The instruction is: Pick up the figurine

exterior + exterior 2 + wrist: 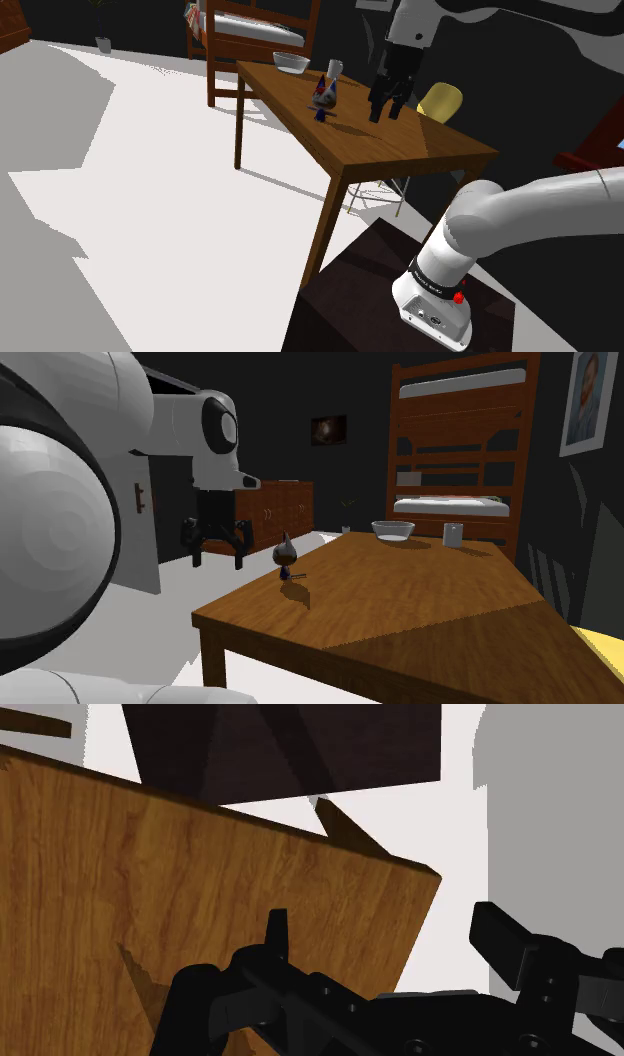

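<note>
1. Shoulder view: the figurine [324,95] is seen standing upright on the wooden bench [400,150], towards its far end, near a bowl [291,62] and a cup [334,68]. White, red and blue patches are shown on it, and it narrows to a small dark foot. The hand [385,113] is held above the bench to the figurine's right in this view, clear of it.

2. Second exterior view: the figurine [286,555] is shown as a small dark shape with a rounded body and a pointed top, near the bench [420,602] edge. The hand [218,560] is seen to its left with the fingers spread, nothing between them.

3. Wrist view: the fingers [278,929] are seen apart over a bench [150,884] corner and pale floor.

4. Handling, as judged: the figurine is likely light, rigid and perhaps smooth, and easily toppled on its narrow foot. The widest part of the body is best clasped from both sides, low enough not to slide off the taper, and squeezed gently in case it is brittle.
</note>
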